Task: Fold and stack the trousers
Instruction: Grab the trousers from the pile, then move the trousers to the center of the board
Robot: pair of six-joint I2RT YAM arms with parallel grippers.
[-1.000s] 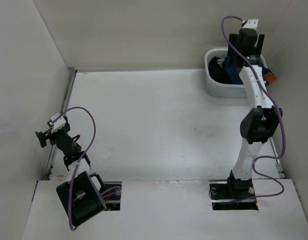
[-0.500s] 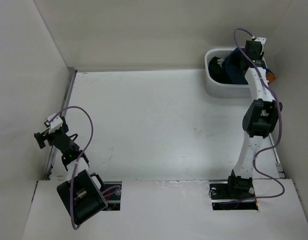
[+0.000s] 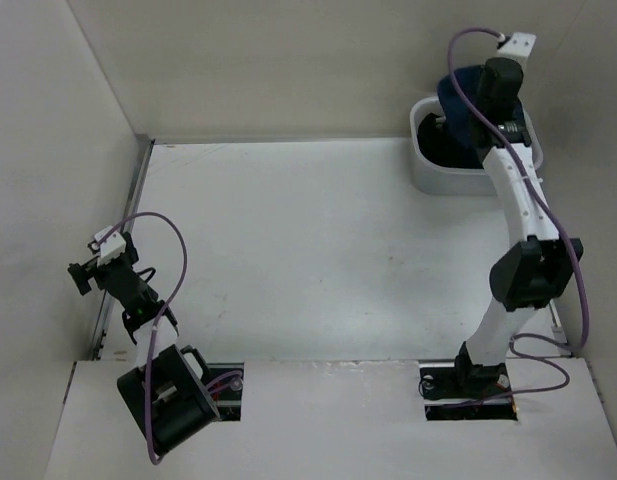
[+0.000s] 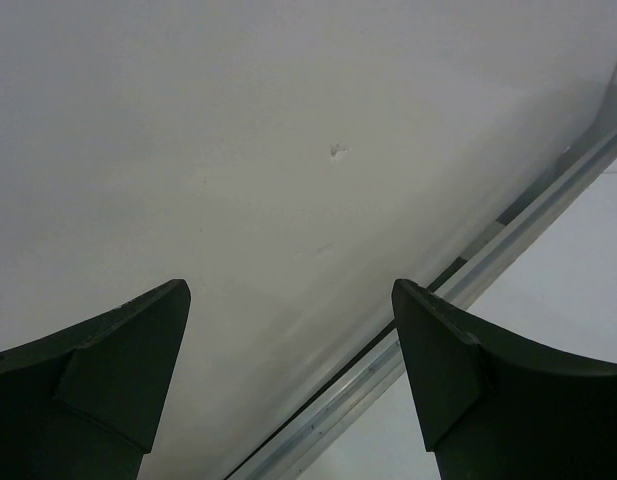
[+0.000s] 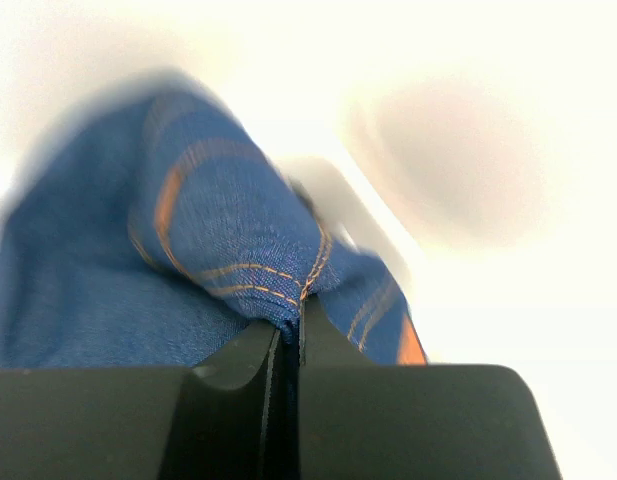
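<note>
Pulling the blue trousers [image 5: 218, 250] higher out of the white bin [image 3: 428, 178] than a moment ago, with the right gripper [image 5: 286, 330] pinched tight on the cloth. Waiting with the left gripper [image 4: 290, 295] spread apart, holding nothing. Looks almost ready to carry to the table [image 3: 308, 250] for folding.

Soft, even light; the right wrist view glares white, with the trousers [image 5: 218, 260] blurred.

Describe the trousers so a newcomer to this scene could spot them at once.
Look to the far right corner of the table, where a white bin stands. Over it the right end effector pinches the trousers. They are blue denim with orange stitching, unlike the black garment lying in the bin.
</note>
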